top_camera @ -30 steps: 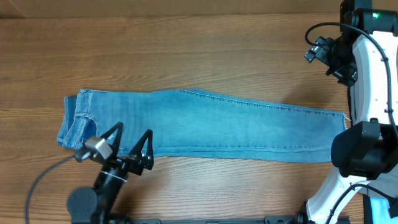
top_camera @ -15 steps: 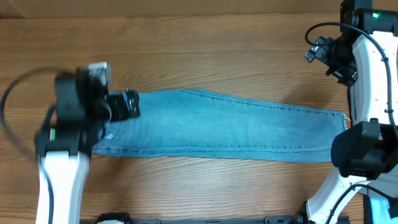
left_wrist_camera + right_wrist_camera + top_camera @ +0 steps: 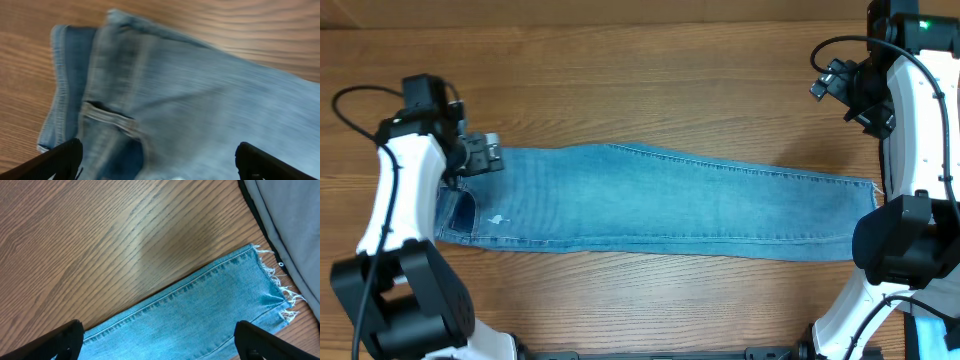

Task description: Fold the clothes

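Observation:
The light blue jeans (image 3: 670, 200) lie flat, folded lengthwise, across the table, waist to the left and frayed hem (image 3: 280, 295) to the right. A small white mark (image 3: 497, 219) shows near the waist. My left gripper (image 3: 480, 157) hovers over the waistband's far corner, open and empty. The left wrist view shows its spread fingers (image 3: 157, 152) above the waistband and a belt loop (image 3: 107, 117), blurred. My right gripper (image 3: 845, 88) is open and empty, high above the hem end. The right wrist view shows its fingers (image 3: 159, 330) wide apart over the leg (image 3: 200, 310).
Grey fabric (image 3: 295, 220) with a black edge lies beside the frayed hem at the right table edge. The wooden table (image 3: 620, 90) is bare beyond and in front of the jeans. The right arm's body (image 3: 910, 250) stands at the right edge by the hem.
My left arm swung from the table's front edge up to the far left over the waistband. The waist end has not shifted noticeably. The right arm has not moved.

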